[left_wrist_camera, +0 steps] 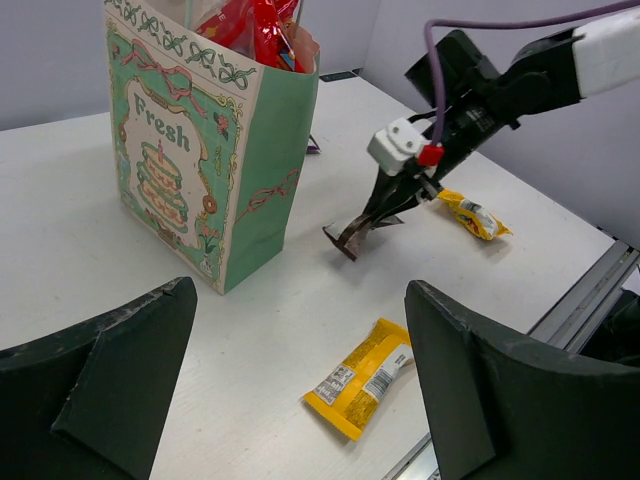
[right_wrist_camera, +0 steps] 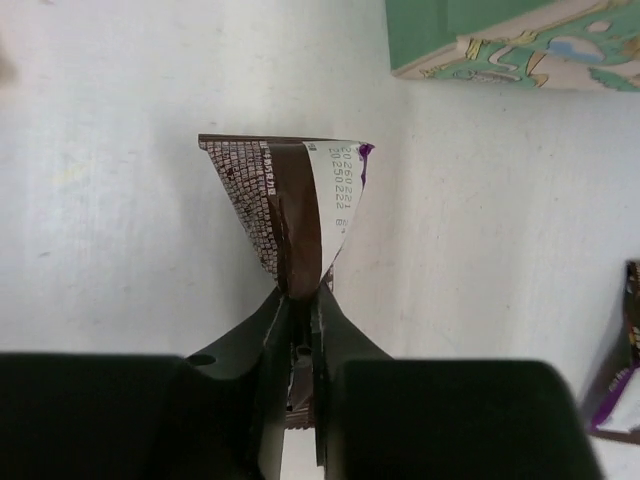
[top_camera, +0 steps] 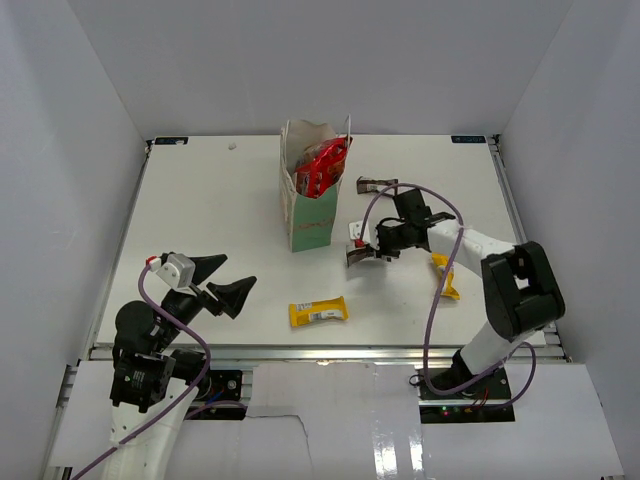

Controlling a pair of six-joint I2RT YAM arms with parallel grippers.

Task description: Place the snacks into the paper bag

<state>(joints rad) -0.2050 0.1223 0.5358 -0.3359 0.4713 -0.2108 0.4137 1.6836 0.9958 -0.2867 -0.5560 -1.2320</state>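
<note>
The mint-green paper bag [top_camera: 312,205] stands at mid-table with a red-orange packet [top_camera: 325,165] sticking out of its top; it also shows in the left wrist view [left_wrist_camera: 200,150]. My right gripper [top_camera: 372,252] is shut on a dark brown bar [right_wrist_camera: 290,215], held just above the table right of the bag [right_wrist_camera: 520,40]. A second dark brown bar [top_camera: 376,185] lies behind it. One yellow bar [top_camera: 318,313] lies near the front, between my open left gripper's fingers in the left wrist view [left_wrist_camera: 362,378]. Another yellow bar [top_camera: 445,275] lies under the right arm. My left gripper [top_camera: 222,280] is empty.
The small white block right of the bag's base is part of my right gripper. White walls close in the table on three sides. The metal front rail [top_camera: 320,352] runs along the near edge.
</note>
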